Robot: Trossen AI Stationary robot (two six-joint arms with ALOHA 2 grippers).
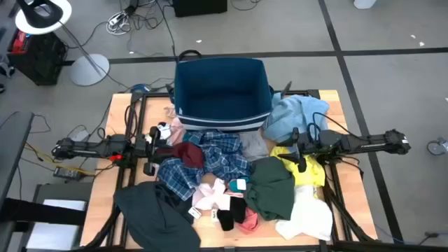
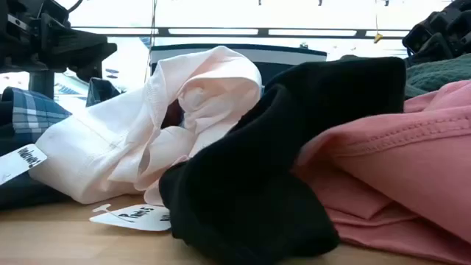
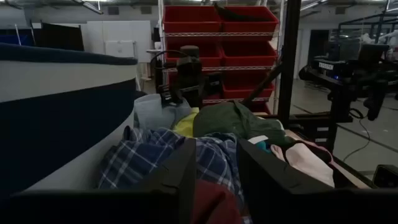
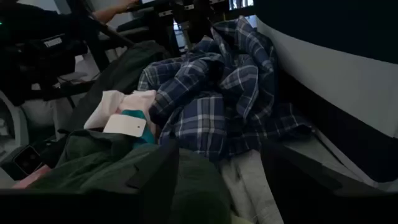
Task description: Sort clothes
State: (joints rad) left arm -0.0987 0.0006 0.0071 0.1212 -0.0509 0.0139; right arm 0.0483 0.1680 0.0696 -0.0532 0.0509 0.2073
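Observation:
The clothes lie heaped on the wooden table in front of the navy bin [image 1: 220, 87]. The heap holds a blue plaid shirt [image 1: 210, 157], a maroon piece [image 1: 187, 154], a dark green garment [image 1: 269, 189], and yellow [image 1: 306, 170], light blue [image 1: 294, 112], white [image 1: 308, 213], pale pink [image 2: 147, 125] and black [image 2: 272, 169] ones. My left gripper [image 1: 161, 149] stands open at the heap's left side, and the maroon cloth [image 3: 211, 205] shows between its fingers. My right gripper [image 1: 287, 150] is wide open at the heap's right side, above the yellow garment.
The bin's striped wall [image 3: 56, 106] rises close beside both grippers on the far side. A dark grey garment [image 1: 150, 206] hangs over the near left edge and a salmon one [image 2: 397, 169] lies near the front edge. Paper tags [image 2: 132, 216] lie on the table.

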